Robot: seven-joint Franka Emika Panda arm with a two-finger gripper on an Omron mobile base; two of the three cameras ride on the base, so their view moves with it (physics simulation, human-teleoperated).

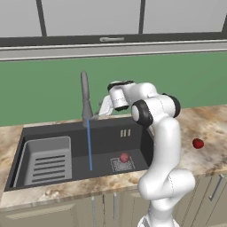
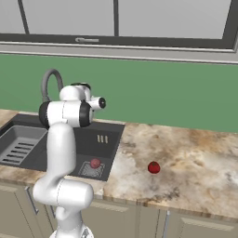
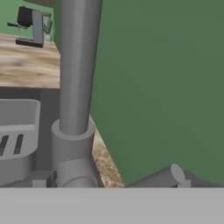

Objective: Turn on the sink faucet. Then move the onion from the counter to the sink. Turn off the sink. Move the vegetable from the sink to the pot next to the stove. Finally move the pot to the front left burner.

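Counter (image 1: 208,126): marbled beige-brown worktop running under the green back wall, pale cabinet fronts below.

Sink (image 1: 133,128): dark grey basin set in the counter's left part; lighter slotted tray insert (image 1: 46,162) fills its left end, square drain grate (image 1: 116,166) near the front right corner.

Sink faucet (image 1: 84,99): upright at the sink's back edge, roughly mid-length. Water is on: a thin blue stream (image 1: 90,146) drops from the spout to the basin floor, left of the grate. In the hand view the faucet column (image 3: 76,65) stands close up, its lever (image 3: 164,177) poking out low on the right.

Gripper (image 1: 101,111): at the back of the sink, just right of the faucet base, near the lever. Fingertips aren't readable in any view; jaws are spread to full width, nothing held. Contact with the lever: cannot tell.

Two small reddish balls. One ball (image 1: 124,157) sits in the sink on the drain grate, also visible from the right base view (image 2: 95,162). The other, the onion (image 1: 198,143), lies on the counter right of the sink, toward the front edge, well apart from the basin (image 2: 154,167).
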